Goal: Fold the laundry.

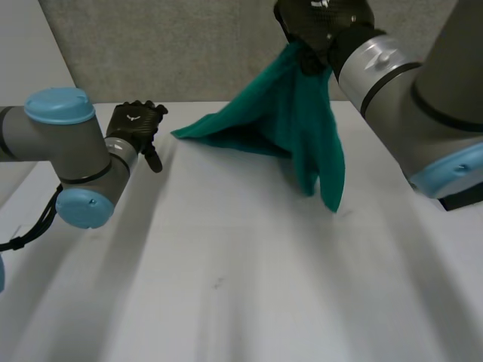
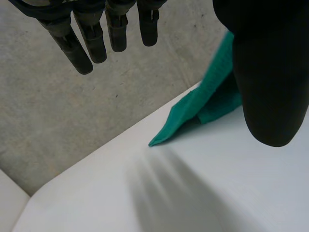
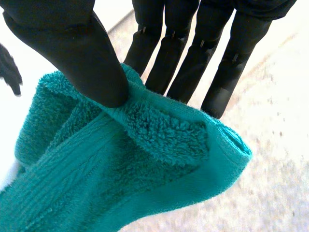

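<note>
The work surface is a white table (image 1: 226,286) set against a grey, speckled wall (image 1: 166,53).

1. Teal towel (image 1: 294,128) – raised over the far middle of the table. Its top edge is bunched in the right hand (image 1: 324,30). From there one part slopes down toward the left arm's side, ending in a pointed corner that lies on the table near its far edge. Another part hangs straight down in two loose ends. Whether those ends touch the table cannot be made out. The side of the towel facing the wall is hidden.

2. Right hand – gripping the towel. In the right wrist view the thumb (image 3: 82,53) presses a folded terry edge against the straight fingers (image 3: 178,63) behind it. In the head view the hand is partly cut off at the frame edge, and the cloth inside the grip is covered.

3. Left hand (image 1: 136,124) – relaxed and holding nothing. It sits at the far end of the table, beside the towel's pointed corner but apart from it. Its wrist view shows straight fingers, with the thumb standing wide of them and covering part of the towel.
</note>
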